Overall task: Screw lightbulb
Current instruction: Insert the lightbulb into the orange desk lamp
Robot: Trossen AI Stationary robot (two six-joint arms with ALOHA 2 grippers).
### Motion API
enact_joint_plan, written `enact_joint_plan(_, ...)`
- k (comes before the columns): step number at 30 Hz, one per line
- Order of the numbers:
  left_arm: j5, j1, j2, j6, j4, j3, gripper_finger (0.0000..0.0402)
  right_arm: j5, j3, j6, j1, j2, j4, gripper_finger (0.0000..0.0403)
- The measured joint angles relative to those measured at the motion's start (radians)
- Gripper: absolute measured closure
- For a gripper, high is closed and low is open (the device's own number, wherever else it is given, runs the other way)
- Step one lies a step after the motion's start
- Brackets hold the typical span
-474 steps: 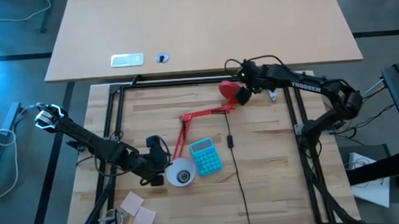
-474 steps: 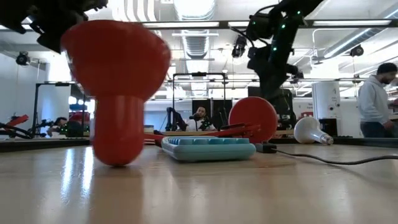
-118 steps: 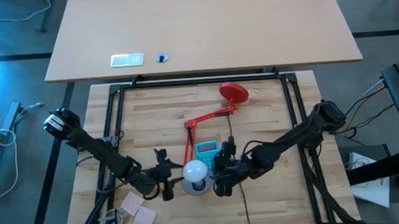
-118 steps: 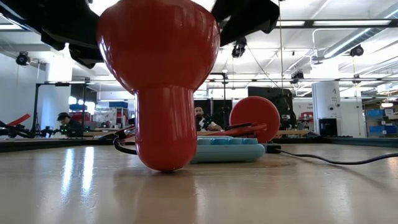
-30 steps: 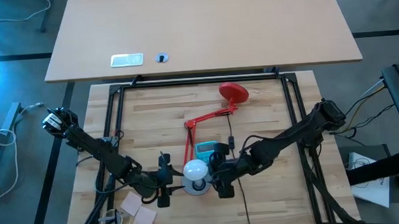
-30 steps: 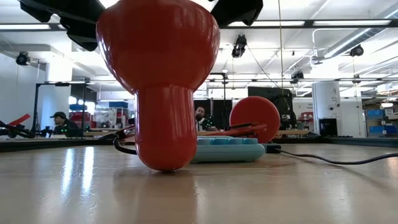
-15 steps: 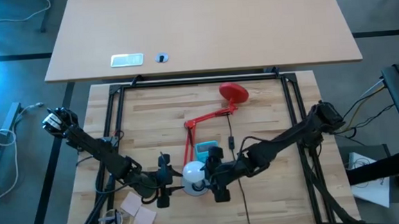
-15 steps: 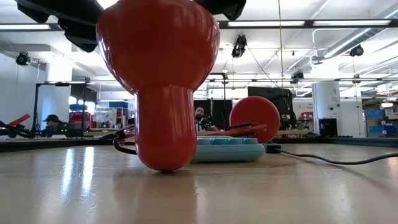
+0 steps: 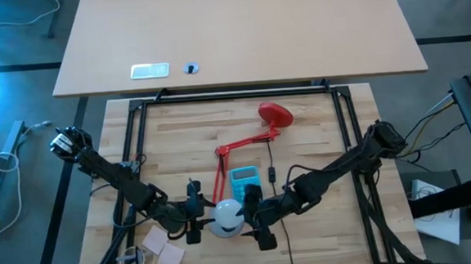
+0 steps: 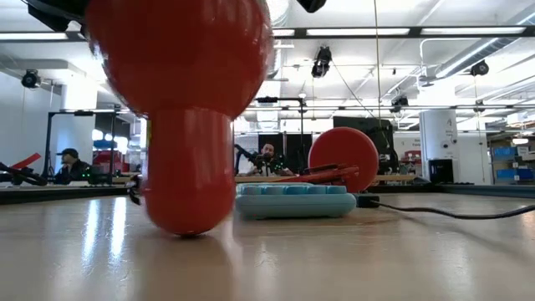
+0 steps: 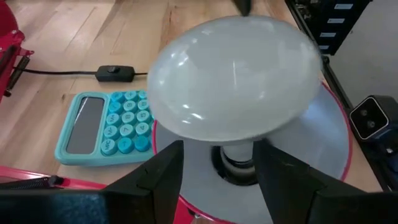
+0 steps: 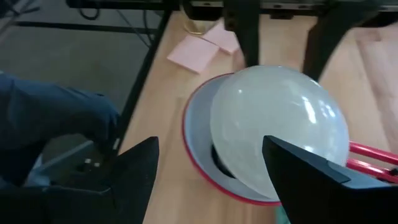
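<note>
The lightbulb (image 9: pixel 225 216), seated in the red lamp shade (image 11: pixel 333 146), is flanked closely by the spread-fingered left gripper (image 9: pixel 193 220) and right gripper (image 9: pixel 255 218), neither grasping it.

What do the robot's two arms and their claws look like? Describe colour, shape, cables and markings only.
Both arms are dark and slender, built of jointed segments with thin black cables along them. The left claw and right claw each have two flat, matte black fingers, broad and angular seen from the wrist. No markings are legible.
</note>
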Motion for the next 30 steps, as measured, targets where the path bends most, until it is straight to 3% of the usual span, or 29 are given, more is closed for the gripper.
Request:
enact_joint_plan(9, 0.024, -0.008, -0.037, -0.017, -0.049, 0.003, 0.0218, -0.004, 0.0, -0.019, -0.003, 0.014, 0.041, 0.0117)
enact_joint_plan(18, 0.026, -0.076, -0.048, -0.172, -0.396, 0.141, 0.0218, 0.011, 0.001, -0.031, -0.005, 0.014, 0.047, 0.0125)
enact_joint_plan(25, -0.03, -0.175, -0.047, -0.326, -0.357, 0.117, 0.0218, 0.175, 0.006, -0.06, -0.029, -0.05, -0.029, 0.0122)
enact_joint_plan(30, -0.113, -0.21, -0.047, -0.338, -0.155, 0.04, 0.0218, 0.23, 0.005, -0.043, -0.094, -0.048, -0.044, 0.0122)
